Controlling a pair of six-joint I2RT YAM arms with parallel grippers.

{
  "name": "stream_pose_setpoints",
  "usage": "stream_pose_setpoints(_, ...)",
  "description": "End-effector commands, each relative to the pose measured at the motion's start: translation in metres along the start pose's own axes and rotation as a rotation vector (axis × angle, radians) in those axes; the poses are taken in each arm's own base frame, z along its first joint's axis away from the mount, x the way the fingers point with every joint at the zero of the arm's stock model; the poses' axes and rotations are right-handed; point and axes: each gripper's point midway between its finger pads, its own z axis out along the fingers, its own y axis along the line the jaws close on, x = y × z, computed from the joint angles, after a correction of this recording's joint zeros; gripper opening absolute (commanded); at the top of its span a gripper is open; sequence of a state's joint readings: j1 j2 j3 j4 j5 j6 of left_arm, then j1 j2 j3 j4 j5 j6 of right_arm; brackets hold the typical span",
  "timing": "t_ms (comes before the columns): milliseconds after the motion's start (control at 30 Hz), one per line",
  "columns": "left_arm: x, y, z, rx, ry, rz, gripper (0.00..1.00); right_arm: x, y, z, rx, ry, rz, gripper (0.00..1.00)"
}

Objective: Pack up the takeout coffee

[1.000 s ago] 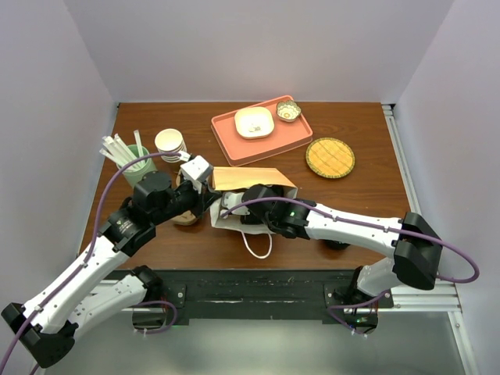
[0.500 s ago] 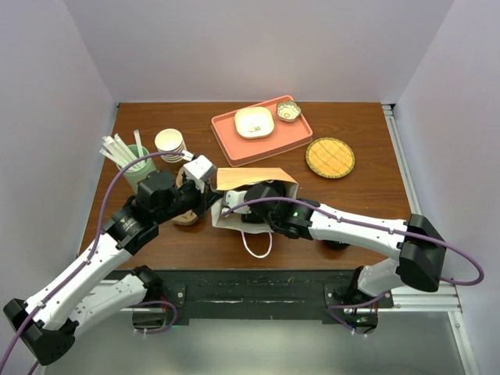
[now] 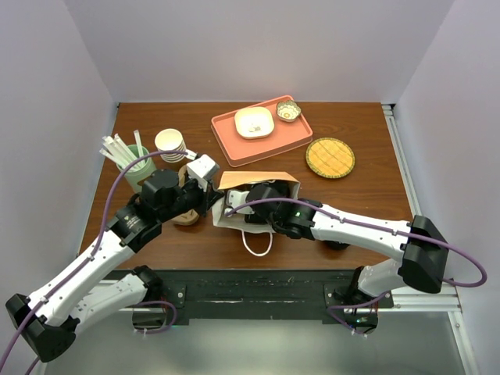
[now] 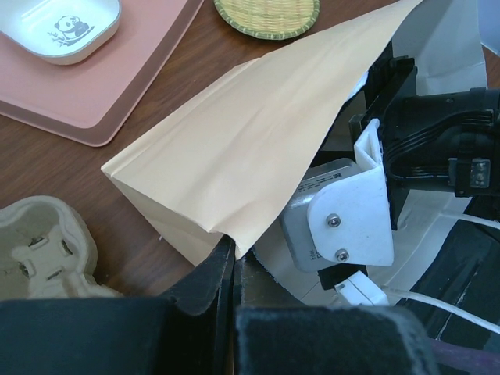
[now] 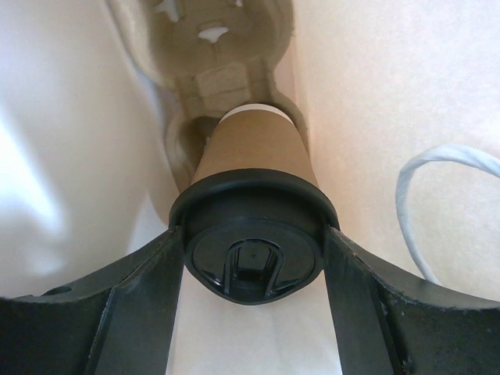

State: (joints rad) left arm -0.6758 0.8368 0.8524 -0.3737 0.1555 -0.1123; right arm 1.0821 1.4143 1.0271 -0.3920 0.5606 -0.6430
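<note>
Your right gripper (image 5: 251,244) clasps the takeout coffee (image 5: 251,205) by its stiff lid rim inside the brown paper bag (image 4: 258,133), whose edge your clenched left gripper (image 4: 234,269) pinches; the cup's paper wall likely crushes easily.

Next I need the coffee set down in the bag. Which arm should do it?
Right. The right fingers grip the lidded coffee cup inside the paper bag; the left fingers are shut on the bag's edge.
</note>
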Motion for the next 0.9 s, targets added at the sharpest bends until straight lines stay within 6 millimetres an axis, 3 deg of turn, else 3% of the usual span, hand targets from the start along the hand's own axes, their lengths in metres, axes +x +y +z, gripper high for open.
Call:
stream_pose_setpoints(0, -0.024, -0.003, -0.001, 0.003, -0.073, 0.01, 0.0, 0.0, -0.02, -0.014, 0.043, 0.018, 0.039, 0.37)
stream_pose_setpoints(300, -0.032, 0.001, 0.0, -0.022, -0.093, 0.018, 0.0, 0.006, -0.012, -0.01, 0.021, 0.034, 0.009, 0.37)
stream_pose_setpoints(467, -0.039, -0.006, -0.002, 0.014, -0.107, 0.019, 0.0, 0.006, -0.008, -0.004, 0.022, 0.038, 0.007, 0.37)
stream_pose_setpoints(667, -0.054, -0.016, -0.005, 0.065, -0.154, 0.018, 0.0, 0.001, -0.012, 0.0, 0.044, 0.034, 0.012, 0.36)
stream_pose_setpoints(867, -0.052, -0.017, -0.005, 0.07, -0.148, 0.022, 0.0, 0.001, -0.017, -0.002, 0.059, 0.039, 0.018, 0.36)
